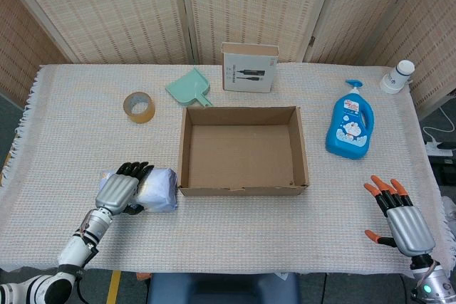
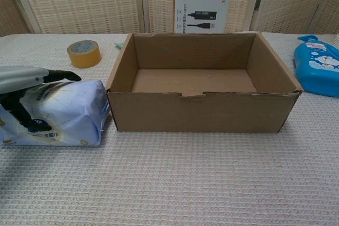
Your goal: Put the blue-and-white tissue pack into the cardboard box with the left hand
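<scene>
My left hand lies over the blue-and-white soft tissue pack, dark fingers draped across its top and the thumb against its near face, so the pack is clasped. It rests on the woven cloth table, just right of my palm, touching the open brown cardboard box. Beyond the hand sits a tan tape roll. My right hand hovers empty, orange-tipped fingers spread apart.
</scene>
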